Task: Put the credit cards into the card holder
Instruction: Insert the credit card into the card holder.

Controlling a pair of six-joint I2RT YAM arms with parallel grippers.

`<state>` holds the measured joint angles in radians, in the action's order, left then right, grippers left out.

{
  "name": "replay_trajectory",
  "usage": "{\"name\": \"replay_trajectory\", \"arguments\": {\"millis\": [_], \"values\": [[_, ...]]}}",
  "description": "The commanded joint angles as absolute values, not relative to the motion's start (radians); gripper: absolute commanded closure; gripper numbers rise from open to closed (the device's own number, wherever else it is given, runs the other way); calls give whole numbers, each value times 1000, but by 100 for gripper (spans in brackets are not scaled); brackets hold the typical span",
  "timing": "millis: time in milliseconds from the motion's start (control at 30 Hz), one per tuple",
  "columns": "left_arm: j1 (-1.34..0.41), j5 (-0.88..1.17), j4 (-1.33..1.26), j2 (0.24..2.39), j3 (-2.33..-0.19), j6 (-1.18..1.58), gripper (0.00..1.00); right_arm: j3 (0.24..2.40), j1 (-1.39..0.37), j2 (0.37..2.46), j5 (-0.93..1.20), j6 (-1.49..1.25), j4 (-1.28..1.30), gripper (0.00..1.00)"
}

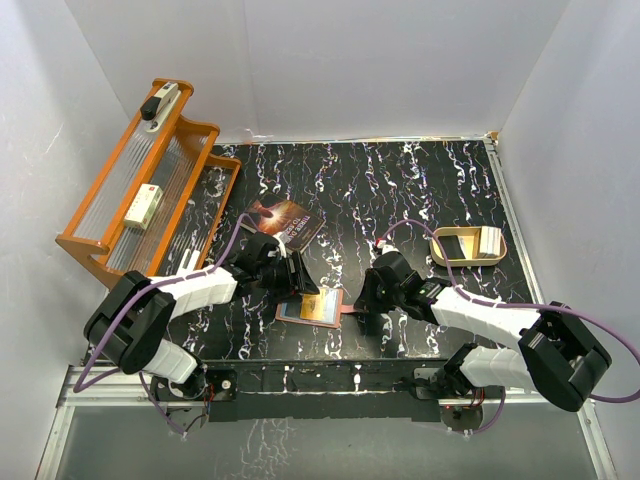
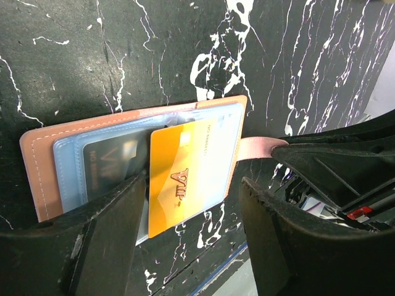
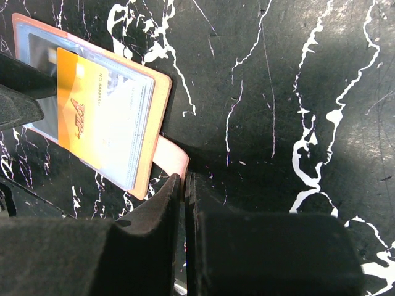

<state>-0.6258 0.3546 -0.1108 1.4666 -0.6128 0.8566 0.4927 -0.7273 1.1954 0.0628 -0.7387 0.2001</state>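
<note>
Lying open on the counter point(image 2: 92, 61), the one card holder point(image 2: 37, 154) is carrying two credit cards point(image 3: 92, 111): an orange card point(image 2: 185, 179) poking out of its clear sleeve point(image 2: 223, 126), a dark card point(image 2: 108, 169) tucked deeper. The left tool point(image 2: 191, 209) is hovering astride the orange card, fingers point(image 2: 92, 234) apart; the right tool point(image 3: 184, 185), closed, seems to be pinching the tab point(image 3: 170, 157). If that pinch slips, pushing risks sliding the holder away.
</note>
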Motion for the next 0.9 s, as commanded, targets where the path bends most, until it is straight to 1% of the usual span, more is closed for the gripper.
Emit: {"name": "replay_trajectory", "arguments": {"millis": [0,400,667,867], "values": [[-624,352,-62,1464,-604,853,38,502,-732,1181,61,-736,141,100],[-636,410,-203,1492,-533,947,39,510,-733,1181,68,-735,131,100],[-665,450,-304,1514,-559,1014,41,515,-732,1172,52,-733,130,100],[-675,368,-160,1427,-617,966,40,532,-732,1154,19,-723,165,100]]}}
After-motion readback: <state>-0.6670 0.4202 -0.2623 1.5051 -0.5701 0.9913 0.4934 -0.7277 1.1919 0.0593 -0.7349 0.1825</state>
